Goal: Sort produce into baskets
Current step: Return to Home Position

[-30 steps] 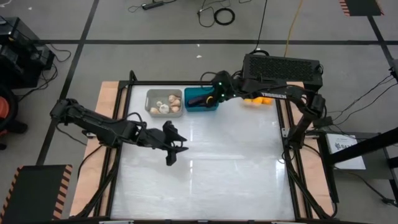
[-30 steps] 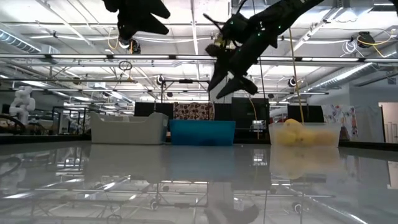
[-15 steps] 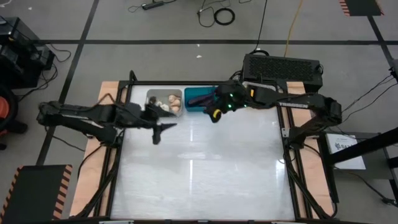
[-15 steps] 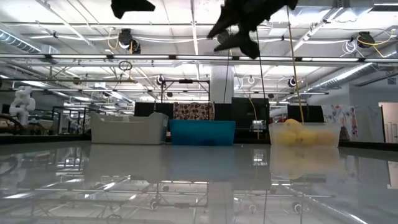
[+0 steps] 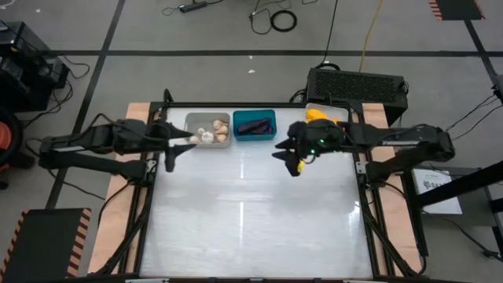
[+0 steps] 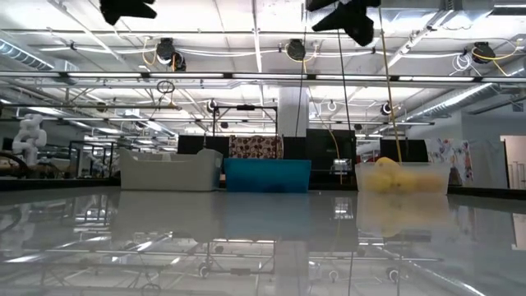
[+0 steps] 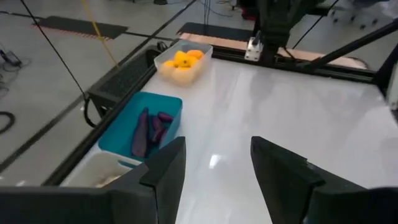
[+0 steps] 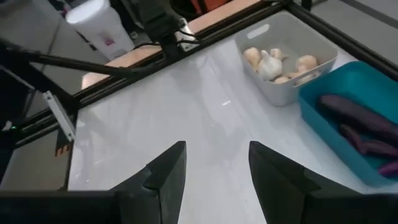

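Note:
Three baskets stand in a row at the table's far edge. The grey basket holds pale bulbs. The teal basket holds dark purple vegetables. The clear basket holds yellow-orange fruits, and my right arm partly covers it in the high view. My left gripper hangs open high above the table's left part, just left of the grey basket. My right gripper hangs open high above the table, near the teal and clear baskets. Nothing lies between either pair of fingers.
A black box with cables sits on the floor behind the table's far right corner. The bare white tabletop stretches from the baskets to the near edge. A black frame rail runs behind the baskets.
My left gripper has risen and drawn back from mid-table toward the left and far edge, ending beside the grey basket. My right gripper has risen from over the teal basket and swung toward the table's right and near side, rolling as it went.

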Motion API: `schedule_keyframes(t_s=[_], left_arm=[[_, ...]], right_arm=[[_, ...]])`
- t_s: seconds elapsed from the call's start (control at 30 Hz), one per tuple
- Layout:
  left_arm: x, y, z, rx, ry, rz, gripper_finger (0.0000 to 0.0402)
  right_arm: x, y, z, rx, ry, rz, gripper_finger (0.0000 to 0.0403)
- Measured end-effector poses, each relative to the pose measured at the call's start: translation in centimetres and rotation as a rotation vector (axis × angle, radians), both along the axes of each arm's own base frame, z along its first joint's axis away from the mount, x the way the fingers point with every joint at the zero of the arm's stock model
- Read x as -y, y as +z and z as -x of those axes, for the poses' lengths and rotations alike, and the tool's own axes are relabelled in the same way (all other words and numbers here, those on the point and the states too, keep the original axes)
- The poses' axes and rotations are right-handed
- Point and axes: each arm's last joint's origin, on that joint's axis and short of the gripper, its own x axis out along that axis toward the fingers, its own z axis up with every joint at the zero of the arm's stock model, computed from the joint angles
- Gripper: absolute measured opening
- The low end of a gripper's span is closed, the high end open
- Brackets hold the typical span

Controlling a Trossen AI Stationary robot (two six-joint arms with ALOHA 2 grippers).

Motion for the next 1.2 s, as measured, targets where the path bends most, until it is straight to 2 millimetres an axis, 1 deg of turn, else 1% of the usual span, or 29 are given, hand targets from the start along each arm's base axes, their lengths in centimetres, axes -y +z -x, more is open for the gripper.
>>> schedule_keyframes(t_s=[0.17,0.27,0.4,0.47,0.6,0.73,0.83,1.0,1.13,1.2], left_arm=[[0.1,-0.2,1.9,0.028,0.003,0.052,0.0189],[0.1,-1.7,2.9,0.060,0.010,0.072,0.0189],[0.1,-4.8,3.5,0.135,0.023,0.124,0.0189],[0.2,-6.7,3.5,0.176,0.006,0.158,0.0189],[0.3,-10.2,3.0,0.272,-0.037,0.215,0.0189],[0.4,-13.1,2.6,0.321,-0.042,0.262,0.0189],[0.4,-14.5,2.6,0.337,-0.034,0.301,0.0189],[0.3,-15.7,2.5,0.374,-0.030,0.299,0.0189],[0.3,-17.0,2.2,0.384,-0.028,0.298,0.0189],[0.3,-17.5,2.1,0.382,-0.027,0.299,0.0189]], right_arm=[[-0.1,-3.0,2.5,0.143,-0.026,-0.046,0.0166],[0.0,-4.9,4.1,0.265,-0.040,-0.070,0.0166],[-0.1,-7.1,6.1,0.432,-0.044,-0.097,0.0166],[-0.1,-8.0,7.1,0.513,-0.040,-0.099,0.0166],[-0.2,-9.8,9.0,0.619,-0.036,-0.108,0.0166],[0.0,-11.9,10.8,0.661,-0.063,-0.168,0.0166],[0.2,-13.3,11.9,0.670,-0.082,-0.207,0.0166],[0.4,-14.9,13.4,0.704,-0.100,-0.225,0.0166],[0.6,-16.2,14.1,0.722,-0.117,-0.221,0.0166],[0.6,-16.8,14.2,0.679,-0.122,-0.192,0.0166]])
